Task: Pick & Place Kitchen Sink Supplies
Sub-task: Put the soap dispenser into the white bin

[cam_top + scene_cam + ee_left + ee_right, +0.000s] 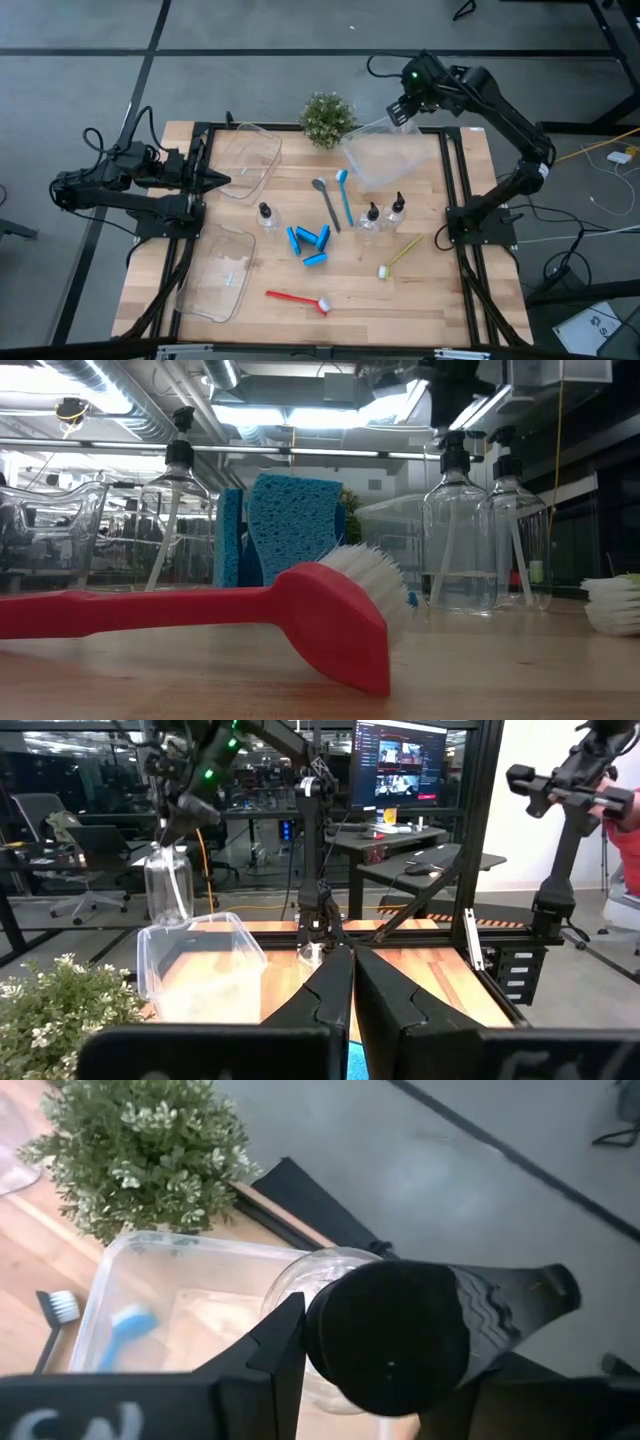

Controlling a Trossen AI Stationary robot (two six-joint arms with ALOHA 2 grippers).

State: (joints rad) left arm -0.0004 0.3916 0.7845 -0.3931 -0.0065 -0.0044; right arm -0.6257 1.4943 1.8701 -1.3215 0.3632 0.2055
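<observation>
The right end effector (385, 1365) grips a clear black-capped bottle (168, 890) by its cap, hanging upright directly above the clear bin (385, 160) beside the potted plant (327, 118). The left end effector (345, 965), fingers pressed together, waits farther from the bin.

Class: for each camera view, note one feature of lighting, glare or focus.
High view: even light, soft shadows. Low view: bright ceiling lights behind; the red long-handled brush looms soft. Left wrist view: glowing monitor. Right wrist view: the clear bottle's black cap is blurred.
</observation>
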